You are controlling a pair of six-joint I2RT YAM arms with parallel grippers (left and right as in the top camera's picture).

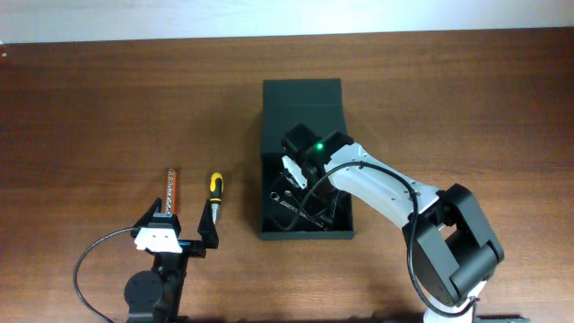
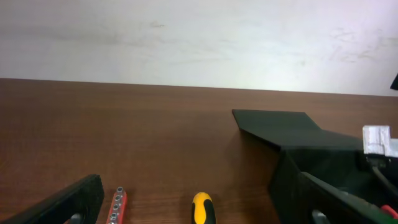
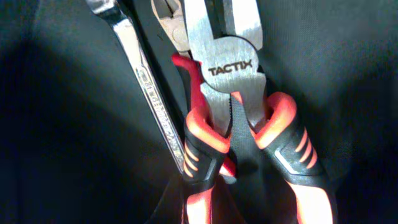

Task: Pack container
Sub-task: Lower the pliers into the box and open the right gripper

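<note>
The container (image 1: pixel 305 235) is a dark box with its flap lid (image 1: pixel 303 94) lying open at the back. It also shows at the right of the left wrist view as the container (image 2: pixel 314 165). My right gripper (image 1: pixel 295 183) reaches down inside it. In the right wrist view the right gripper (image 3: pixel 213 210) is shut on the left handle of red-and-black pliers (image 3: pixel 230 68). A silver wrench (image 3: pixel 146 87) lies beside the pliers on the box floor. My left gripper (image 1: pixel 179 230) stands open over the table left of the box, holding nothing.
A yellow-and-black screwdriver (image 1: pixel 213 190) and a red bit holder (image 1: pixel 171 190) lie side by side on the wooden table. Both sit just ahead of the left gripper, between its fingers in the left wrist view: bit holder (image 2: pixel 116 206), screwdriver.
</note>
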